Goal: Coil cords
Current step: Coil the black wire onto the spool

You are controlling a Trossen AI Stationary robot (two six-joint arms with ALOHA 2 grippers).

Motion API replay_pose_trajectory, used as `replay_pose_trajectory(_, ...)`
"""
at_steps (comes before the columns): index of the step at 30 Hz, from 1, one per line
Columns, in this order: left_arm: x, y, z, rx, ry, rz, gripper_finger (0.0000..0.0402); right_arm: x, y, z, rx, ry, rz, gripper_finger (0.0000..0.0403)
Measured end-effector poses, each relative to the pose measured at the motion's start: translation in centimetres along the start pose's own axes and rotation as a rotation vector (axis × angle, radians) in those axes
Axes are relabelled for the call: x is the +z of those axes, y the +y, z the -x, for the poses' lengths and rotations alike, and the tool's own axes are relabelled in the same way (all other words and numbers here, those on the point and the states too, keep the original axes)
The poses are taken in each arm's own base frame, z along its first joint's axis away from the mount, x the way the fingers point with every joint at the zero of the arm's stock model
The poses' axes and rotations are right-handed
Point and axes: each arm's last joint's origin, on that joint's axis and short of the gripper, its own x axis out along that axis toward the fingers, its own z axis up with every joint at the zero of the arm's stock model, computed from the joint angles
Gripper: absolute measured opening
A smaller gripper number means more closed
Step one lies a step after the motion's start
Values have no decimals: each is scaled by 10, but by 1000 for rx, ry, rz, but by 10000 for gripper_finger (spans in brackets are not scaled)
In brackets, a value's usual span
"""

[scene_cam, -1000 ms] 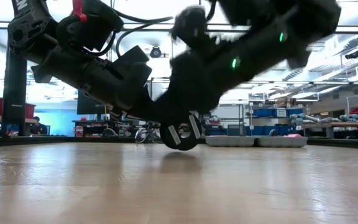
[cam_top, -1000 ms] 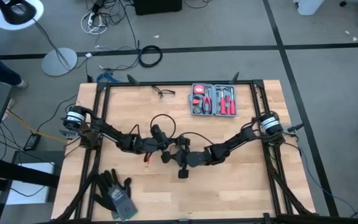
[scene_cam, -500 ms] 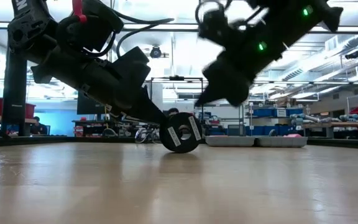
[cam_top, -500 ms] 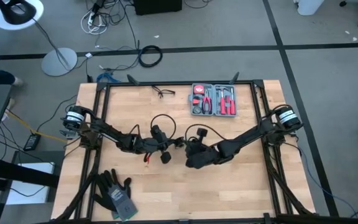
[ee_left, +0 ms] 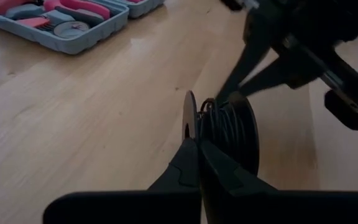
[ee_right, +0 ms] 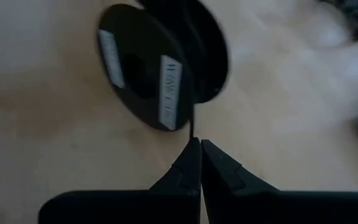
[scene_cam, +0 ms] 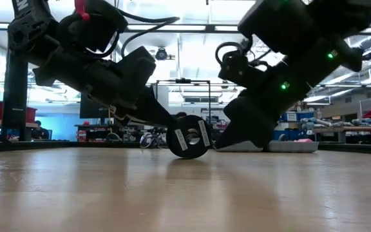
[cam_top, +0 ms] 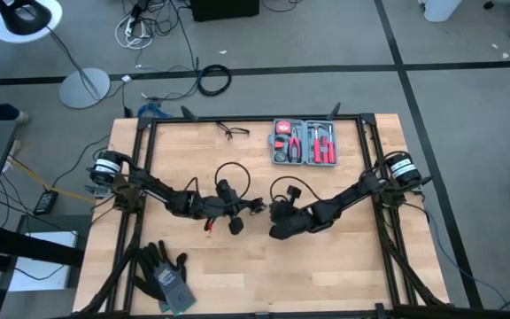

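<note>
Bench (cam_top: 326, 266) and arms, seen from above and level. You see the right arm now drawn back toward its own side; a second ago it reached higher and farther left, its wrist over the spool, and half a second ago it had already pulled right. The left arm has not shifted across the three moments.

Left gripper (scene_cam: 170, 122): jaws together, tips pinched on the rim of the spool (scene_cam: 188, 135), which stands on edge on the bench near its centre. In the left wrist view the closed tips meet the spool's flange, with turns of thin black cord (ee_left: 229, 127) wound on its core.

Right gripper (scene_cam: 227, 136): jaws together, tips just beside the spool on the side away from the left gripper. In the right wrist view a thin dark line runs from the spool down to the closed tips; it is probably the cord nipped between them, though the blur leaves you unsure.

The loop above the left gripper is a cable on the arm's own wrist.

Meaning for you: the right arm's sweep reads as one winding pass ended beside the spool; cord probably still runs off the spool, so the coiling is unfinished.

Tool case (cam_top: 305, 142) and gloves (cam_top: 162, 273) lie well apart, untouched.
</note>
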Motion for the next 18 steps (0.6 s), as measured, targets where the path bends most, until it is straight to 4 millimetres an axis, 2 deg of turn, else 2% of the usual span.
replay_pose_trajectory(8,2,0,0,6,-22,10,0,-13,-8,-7,52,13,-66,0)
replay_pose_trajectory(18,4,-1,0,10,-47,21,0,-12,-8,-8,85,-1,-49,1)
